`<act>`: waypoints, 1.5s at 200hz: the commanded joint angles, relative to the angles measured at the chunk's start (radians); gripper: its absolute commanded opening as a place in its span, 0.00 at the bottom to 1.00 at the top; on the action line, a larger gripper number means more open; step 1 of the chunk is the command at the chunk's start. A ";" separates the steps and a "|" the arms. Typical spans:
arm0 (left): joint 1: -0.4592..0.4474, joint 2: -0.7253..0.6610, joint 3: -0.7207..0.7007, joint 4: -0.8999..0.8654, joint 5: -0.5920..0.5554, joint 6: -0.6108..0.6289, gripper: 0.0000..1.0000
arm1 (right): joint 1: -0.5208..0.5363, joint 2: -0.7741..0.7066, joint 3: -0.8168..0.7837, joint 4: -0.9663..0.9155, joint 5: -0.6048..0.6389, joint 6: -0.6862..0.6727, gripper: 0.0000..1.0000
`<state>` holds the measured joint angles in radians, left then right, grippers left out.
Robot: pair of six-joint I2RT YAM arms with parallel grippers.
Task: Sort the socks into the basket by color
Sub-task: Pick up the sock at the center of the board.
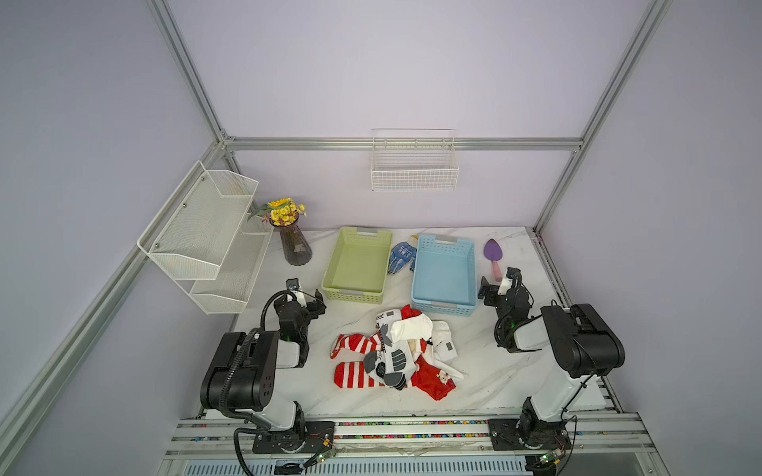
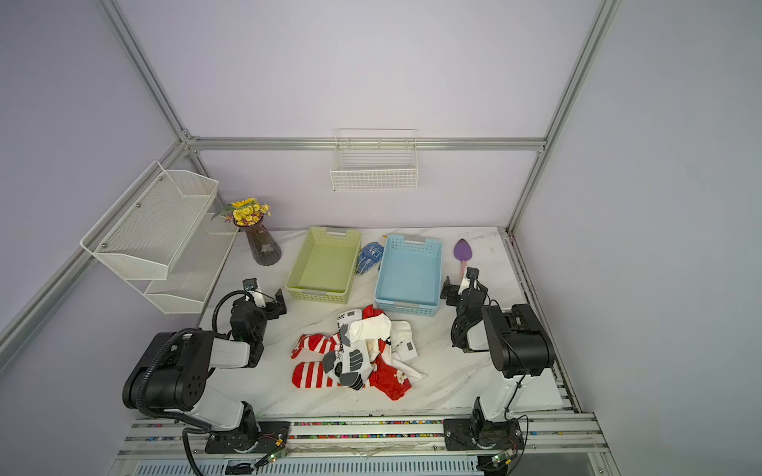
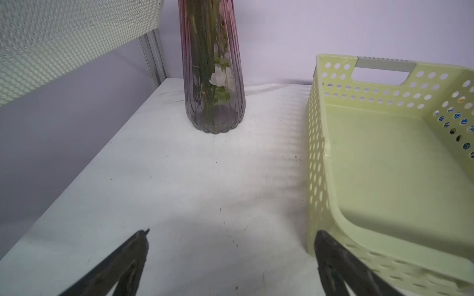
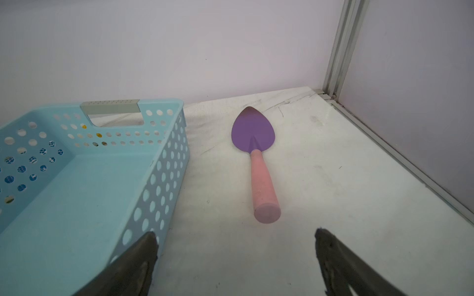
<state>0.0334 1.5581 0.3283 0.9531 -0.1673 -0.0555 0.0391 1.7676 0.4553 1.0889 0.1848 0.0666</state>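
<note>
Presently found socks [image 1: 387,362] heaped at worktop [image 1: 495,371] centre, 6 o'clock of green basket [image 1: 350,293] and blue basket [image 1: 443,307]; found left gripper [image 3: 232,233] and right gripper [image 4: 234,232] spread, empty. Pinch topmost white sock [image 1: 412,327] alone; lift clear before crossing any rim.

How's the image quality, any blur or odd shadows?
In both top views: even light, socks sharp; left wrist view: faint striped shadows beside the green basket; right wrist view: right gripper blurred up close.
</note>
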 commanded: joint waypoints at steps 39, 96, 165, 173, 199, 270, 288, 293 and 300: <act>-0.003 0.008 0.032 0.022 0.000 0.026 1.00 | -0.002 0.010 0.008 0.012 -0.004 -0.012 0.97; -0.004 0.008 0.032 0.022 -0.001 0.026 1.00 | -0.002 0.010 0.007 0.011 -0.004 -0.011 0.97; -0.003 0.007 0.032 0.019 -0.001 0.026 1.00 | -0.002 0.009 0.006 0.013 -0.005 -0.012 0.97; -0.004 0.007 0.033 0.019 -0.001 0.026 1.00 | -0.002 0.009 0.007 0.015 -0.005 -0.011 0.97; -0.003 0.008 0.035 0.017 0.001 0.026 1.00 | -0.002 0.010 0.007 0.013 -0.006 -0.011 0.97; -0.004 -0.011 0.037 0.000 0.035 0.040 1.00 | -0.003 -0.045 0.005 -0.024 0.007 0.006 0.97; -0.005 -0.071 0.033 -0.044 0.026 0.043 1.00 | -0.004 -0.157 0.067 -0.238 0.051 0.025 0.97; -0.006 -0.094 0.035 -0.068 0.012 0.037 1.00 | -0.004 -0.182 0.088 -0.295 0.059 0.028 0.97; -0.006 -0.129 0.040 -0.102 -0.006 0.031 1.00 | -0.004 -0.218 0.109 -0.351 0.073 0.029 0.97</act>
<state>0.0319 1.5341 0.3283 0.9028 -0.1524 -0.0322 0.0391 1.6791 0.4747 0.9428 0.2035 0.0772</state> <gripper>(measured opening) 0.999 0.972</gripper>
